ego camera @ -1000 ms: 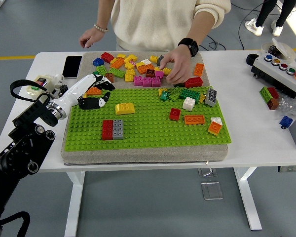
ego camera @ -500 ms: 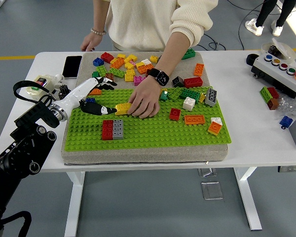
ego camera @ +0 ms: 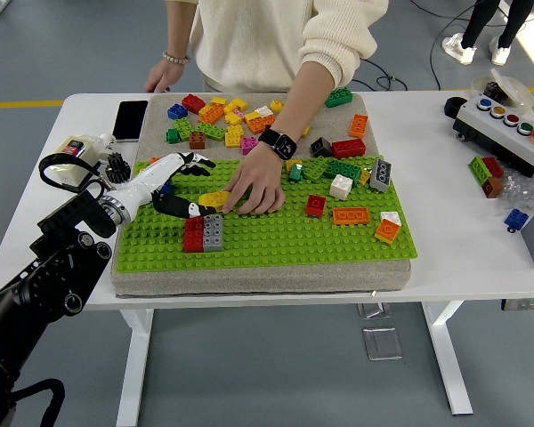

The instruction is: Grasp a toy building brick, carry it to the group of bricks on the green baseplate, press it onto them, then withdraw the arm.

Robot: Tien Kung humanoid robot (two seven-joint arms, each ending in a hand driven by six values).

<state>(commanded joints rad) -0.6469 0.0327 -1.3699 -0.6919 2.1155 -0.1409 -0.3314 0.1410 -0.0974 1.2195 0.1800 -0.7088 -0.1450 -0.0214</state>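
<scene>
Head view: the robot's left hand (ego camera: 180, 184), fingers spread and empty, hovers over the green studded baseplate (ego camera: 276, 233). A person's hand (ego camera: 254, 187) covers the yellow rounded brick (ego camera: 214, 198); better to wait, then close squarely round it.

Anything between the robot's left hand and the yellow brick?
Head view: bare green baseplate only between left robot hand and yellow brick; person's hand rests on the brick's far side.
</scene>
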